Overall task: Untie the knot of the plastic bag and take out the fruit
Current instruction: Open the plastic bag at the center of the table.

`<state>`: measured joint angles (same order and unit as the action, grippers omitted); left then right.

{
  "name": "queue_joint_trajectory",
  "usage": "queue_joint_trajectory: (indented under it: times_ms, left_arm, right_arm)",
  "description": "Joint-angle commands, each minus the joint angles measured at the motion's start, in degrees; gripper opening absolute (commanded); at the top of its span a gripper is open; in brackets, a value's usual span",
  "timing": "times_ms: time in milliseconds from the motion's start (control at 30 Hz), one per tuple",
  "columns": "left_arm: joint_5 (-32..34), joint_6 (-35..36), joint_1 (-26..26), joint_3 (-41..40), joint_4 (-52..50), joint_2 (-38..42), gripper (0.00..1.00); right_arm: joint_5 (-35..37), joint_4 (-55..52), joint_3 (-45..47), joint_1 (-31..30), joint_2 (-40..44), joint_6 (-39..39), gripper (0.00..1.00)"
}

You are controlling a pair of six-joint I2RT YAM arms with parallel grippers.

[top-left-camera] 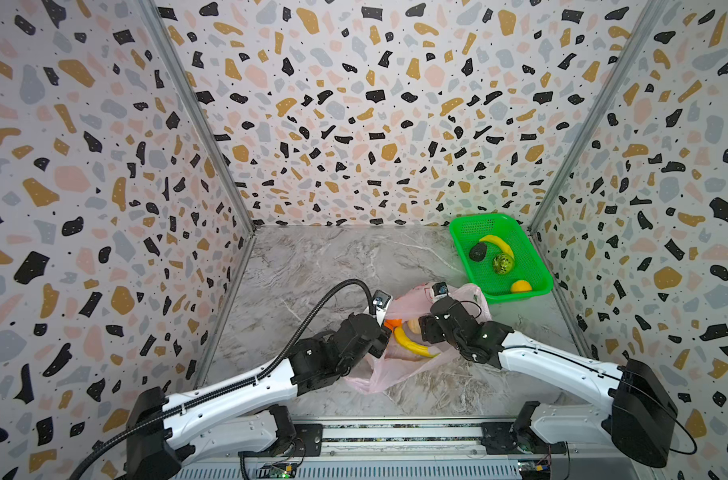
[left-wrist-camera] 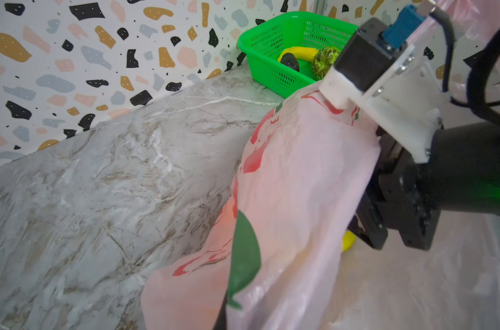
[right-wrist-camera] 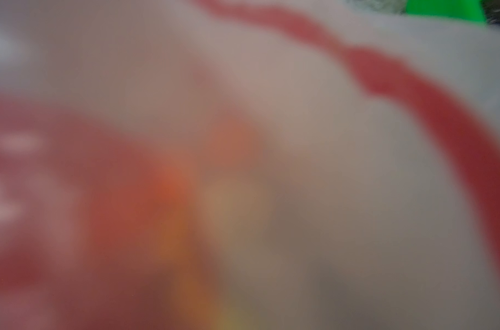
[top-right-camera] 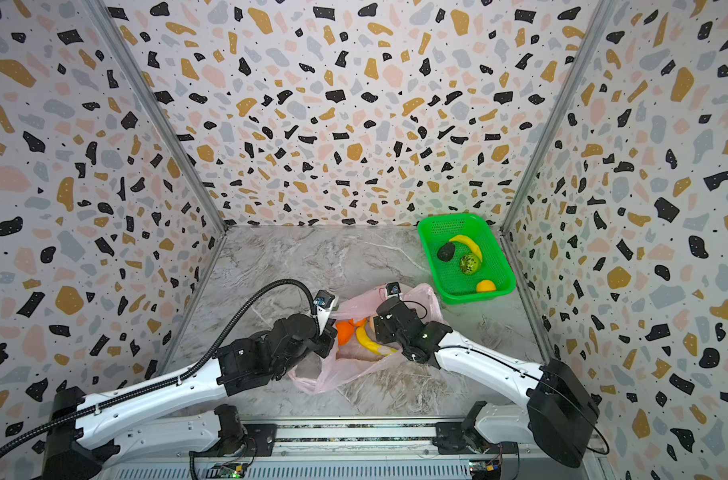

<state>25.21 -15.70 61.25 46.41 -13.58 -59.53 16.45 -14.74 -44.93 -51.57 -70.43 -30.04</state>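
Two robot arms reach from the near edge over a grey marbled tabletop (top-left-camera: 333, 266) and meet at the plastic bag (top-left-camera: 378, 374), a crumpled pale pink film lying in the middle with its mouth gaping upward; no knot shows in any view. Right beside it, in the far right corner, a green basket (top-left-camera: 520, 294) holds a blackish avocado (top-left-camera: 477, 252), a green-yellow fruit (top-left-camera: 502, 264), a curved banana (top-left-camera: 497, 244) and a small yellow-orange piece (top-left-camera: 521, 286). The left gripper (top-left-camera: 385, 334) sits at the bag's left rim with its jaws closed. Film tents up beside it in its wrist view, so it probably pinches the rim, though the contact itself is hidden. The right gripper (top-left-camera: 425, 330) dips into the mouth from the right. Its jaws are apart, and its own camera sees only blurred pink film. Inside the bag lie orange tangerines (top-right-camera: 344, 331), a cream fruit (top-left-camera: 414, 325) and a long yellow banana (top-left-camera: 412, 345) beside them.

Likely trouble: reaching half blind, the right jaws could close on film along with a fruit and drag the light bag along. The left pinch on such thin plastic could slip or tear, letting the mouth fall shut. Round tangerines may roll out of a poor grip, and the long yellow banana crowds the way in
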Motion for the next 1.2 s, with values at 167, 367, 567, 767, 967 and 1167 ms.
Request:
queue_joint_trajectory:
  times_ms: [167, 367, 567, 767, 967, 1167]
  left_arm:
    - [4.53, -3.43, 0.36, 3.15, -1.88, -0.91, 0.0]
    - [3.88, -3.72, 0.42, 4.78, -2.7, -2.17, 0.0]
    - [0.27, -4.63, 1.22, 1.51, -2.15, -2.02, 0.0]
    - [0.61, -4.51, 1.85, 0.59, -3.25, -1.05, 0.0]
    - [1.43, -3.9, 1.86, 1.22, -3.35, -1.21, 0.0]
    - [1.54, -3.92, 1.85, 1.31, -3.01, -1.34, 0.0]
  right_arm:
    - [-7.71, -8.37, 5.73, -8.12, 0.94, -6.9, 0.9]
    - [-4.73, -10.24, 8.96, -12.33, 0.6, -10.32, 0.96]
    - [-4.01, -10.76, 5.8, -11.13, 1.97, -9.03, 1.0]
    - [-7.95, -6.74, 1.23, -5.17, -0.49, -4.46, 0.99]
    - [-11.68, -2.04, -1.48, -4.11, -7.64, 1.15, 0.94]
    - [-7.24, 1.52, -1.65, -4.48, -13.56, 4.06, 0.93]
